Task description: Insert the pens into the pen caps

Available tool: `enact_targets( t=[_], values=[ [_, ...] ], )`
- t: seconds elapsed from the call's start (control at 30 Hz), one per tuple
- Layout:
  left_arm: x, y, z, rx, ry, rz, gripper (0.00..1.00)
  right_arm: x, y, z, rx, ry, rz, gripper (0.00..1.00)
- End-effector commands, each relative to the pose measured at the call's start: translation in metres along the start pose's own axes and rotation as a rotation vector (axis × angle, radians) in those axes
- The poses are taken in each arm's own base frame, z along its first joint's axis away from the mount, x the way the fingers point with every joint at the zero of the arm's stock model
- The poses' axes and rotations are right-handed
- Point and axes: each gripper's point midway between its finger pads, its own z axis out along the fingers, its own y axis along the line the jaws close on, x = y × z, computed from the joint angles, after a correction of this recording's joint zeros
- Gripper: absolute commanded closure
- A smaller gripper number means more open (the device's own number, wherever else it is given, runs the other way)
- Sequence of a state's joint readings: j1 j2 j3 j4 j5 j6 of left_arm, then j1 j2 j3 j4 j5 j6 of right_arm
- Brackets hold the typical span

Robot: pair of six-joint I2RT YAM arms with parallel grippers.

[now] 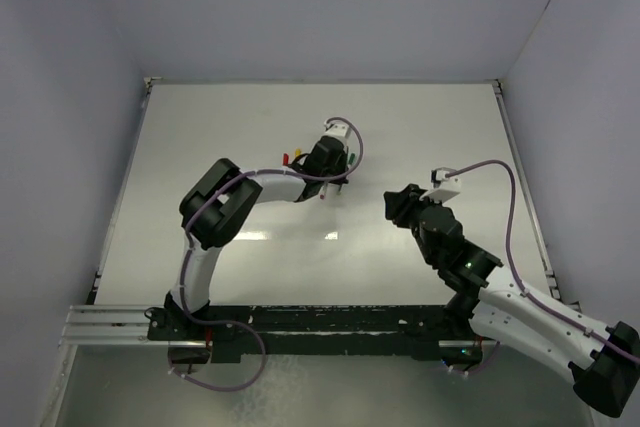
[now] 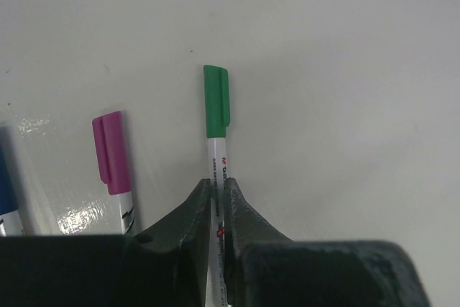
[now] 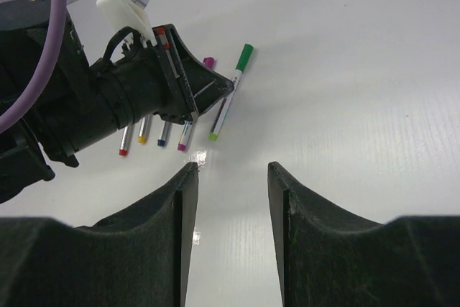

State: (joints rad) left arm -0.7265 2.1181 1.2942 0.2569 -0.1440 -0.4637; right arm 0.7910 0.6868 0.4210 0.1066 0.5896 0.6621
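Centres on the green pen [image 2: 215, 170], flat or nearly flat on the white table [image 2: 345, 70], with the green cap [image 2: 216, 102] over its far end. Cannot tell from here whether fully pushed home. Held at mid-barrel by the left gripper [image 2: 217, 185], jaws nearly shut, with only the pen's width between them. Just beside it on the left, the purple-capped pen [image 2: 113, 159], then a blue pen [image 2: 6, 192] at the frame edge. Well apart and facing the row, the right gripper [image 3: 228, 177], partly open and holding nothing.

Judged risks from here:
- Could leave the cap loose if released before a firm push along the barrel.
- Could swing or slip the pen through the pads: thin, round barrel, pinched at only 1 narrow spot.
- Could knock the purple-capped pen when opening or lifting, given the tight spacing.
- Could set the green pen rolling on release, given the smooth, glossy table.
- Could scatter the row if brought in carelessly with the right gripper's spread fingers.
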Motion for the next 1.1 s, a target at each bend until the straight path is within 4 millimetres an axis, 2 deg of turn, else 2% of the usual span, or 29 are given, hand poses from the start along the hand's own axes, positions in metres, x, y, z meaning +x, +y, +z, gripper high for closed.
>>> enact_targets(
  t=[0.0, 0.2, 0.3, 0.43, 0.53, 0.57, 0.6, 0.63, 0.8, 0.93, 1.07],
  values=[
    [-0.052, -0.018, -0.028, 0.068, -0.119, -0.017, 0.84, -0.013, 0.005, 0.001, -0.007, -0.05, 0.035, 0.54],
    [-0.101, -0.025, -0.072, 0.077, -0.24, 0.002, 0.77, -0.013, 0.003, 0.0, 0.0, -0.052, 0.031, 0.54],
    [-0.117, -0.027, -0.096, 0.093, -0.285, 0.003, 0.73, -0.012, 0.0, 0.0, 0.011, -0.051, 0.027, 0.54],
    [-0.121, -0.027, -0.127, 0.117, -0.315, 0.009, 0.64, -0.008, -0.01, -0.002, 0.051, -0.039, 0.017, 0.54],
    [-0.11, -0.014, -0.149, 0.093, -0.31, 0.027, 0.57, -0.004, -0.021, -0.006, 0.09, -0.025, 0.014, 0.55],
    [-0.107, -0.009, -0.157, 0.077, -0.312, 0.032, 0.48, -0.004, -0.024, -0.008, 0.098, -0.027, 0.013, 0.55],
    [-0.104, -0.004, -0.165, 0.064, -0.313, 0.04, 0.18, -0.007, -0.03, -0.011, 0.116, -0.046, 0.01, 0.55],
    [-0.101, 0.003, -0.173, 0.042, -0.312, 0.043, 0.01, -0.011, -0.036, -0.014, 0.137, -0.065, 0.002, 0.55],
    [-0.082, 0.037, -0.211, -0.08, -0.281, 0.045, 0.01, -0.03, -0.057, -0.031, 0.196, -0.135, -0.013, 0.52],
    [-0.071, 0.053, -0.247, -0.123, -0.275, -0.03, 0.01, -0.04, -0.068, -0.042, 0.231, -0.167, -0.003, 0.49],
    [-0.053, 0.065, -0.272, -0.158, -0.22, -0.058, 0.01, -0.036, -0.072, -0.046, 0.238, -0.143, -0.022, 0.48]
  ],
)
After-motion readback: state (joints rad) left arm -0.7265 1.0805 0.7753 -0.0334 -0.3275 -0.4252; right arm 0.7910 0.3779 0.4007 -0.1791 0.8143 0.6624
